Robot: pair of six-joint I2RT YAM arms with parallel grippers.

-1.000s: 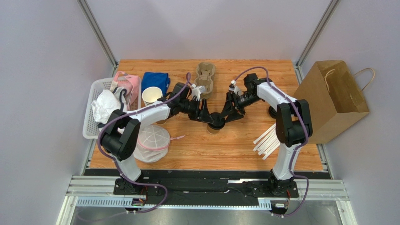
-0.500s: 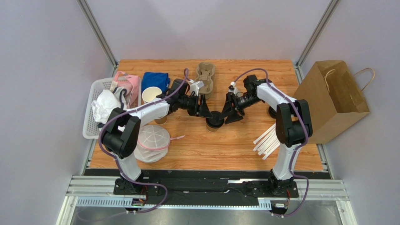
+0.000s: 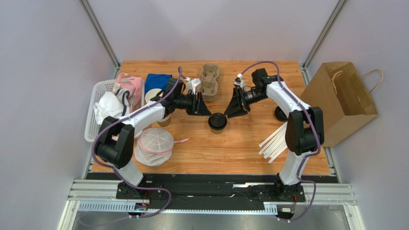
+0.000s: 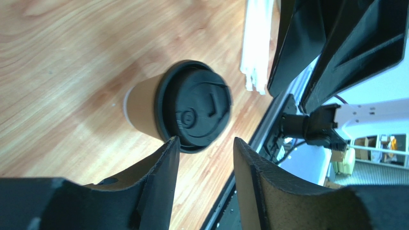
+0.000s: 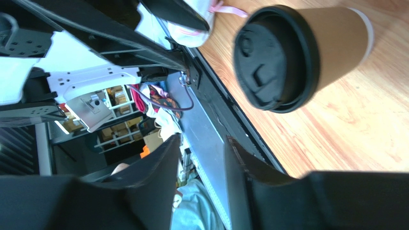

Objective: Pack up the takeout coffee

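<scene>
The takeout coffee (image 3: 217, 122), a tan paper cup with a black lid, stands upright on the wooden table (image 3: 230, 148) between both arms. It also shows in the left wrist view (image 4: 185, 111) and the right wrist view (image 5: 297, 52). My left gripper (image 3: 205, 109) is open and empty, just up and left of the cup, apart from it; its gap shows in the left wrist view (image 4: 206, 146). My right gripper (image 3: 231, 111) is open and empty, up and right of the cup; it shows in the right wrist view (image 5: 201, 143).
A brown paper bag (image 3: 340, 100) stands at the right edge. A cardboard cup carrier (image 3: 210, 80) lies at the back. A stack of paper cups (image 3: 154, 98), a white basket (image 3: 98, 115), white straws (image 3: 273, 141), a loose black lid (image 3: 280, 114) and a mesh cover (image 3: 154, 145) surround the arms.
Both grippers have drawn back and up from the lidded cup, left going left and right going almost straight up. The cup stays standing on the table.
</scene>
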